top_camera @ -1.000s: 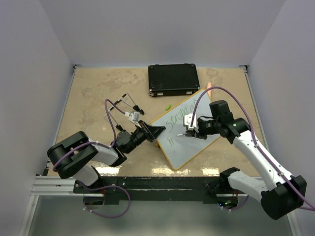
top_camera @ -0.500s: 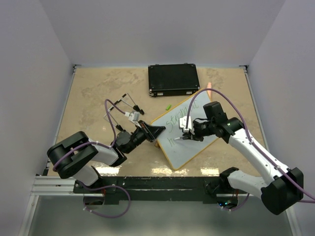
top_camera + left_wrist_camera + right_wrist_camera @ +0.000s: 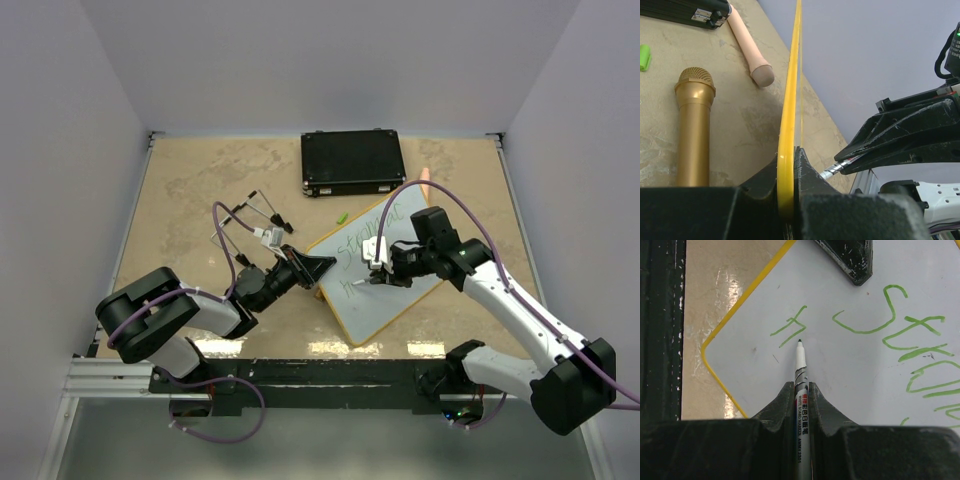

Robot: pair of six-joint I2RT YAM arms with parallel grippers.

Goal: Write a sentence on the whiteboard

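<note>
The whiteboard (image 3: 378, 312) lies slantwise mid-table. It looks thin, stiff, light and probably slippery, so the left gripper (image 3: 787, 169) pinching its yellow rim seems the right hold. The right gripper (image 3: 801, 390) is clamped on a slim marker (image 3: 800, 357), its tip by the green sentence (image 3: 924, 318).

Seen edge-on, the whiteboard (image 3: 791, 90) sits pinched by its yellow rim in the left gripper (image 3: 787, 161), with a gold microphone (image 3: 692, 130), a peach cylinder (image 3: 750, 45) and a black case (image 3: 685, 10) on the table (image 3: 745, 115) to its left, and the right gripper (image 3: 852, 151) holding a marker (image 3: 836, 169) on its right.
</note>
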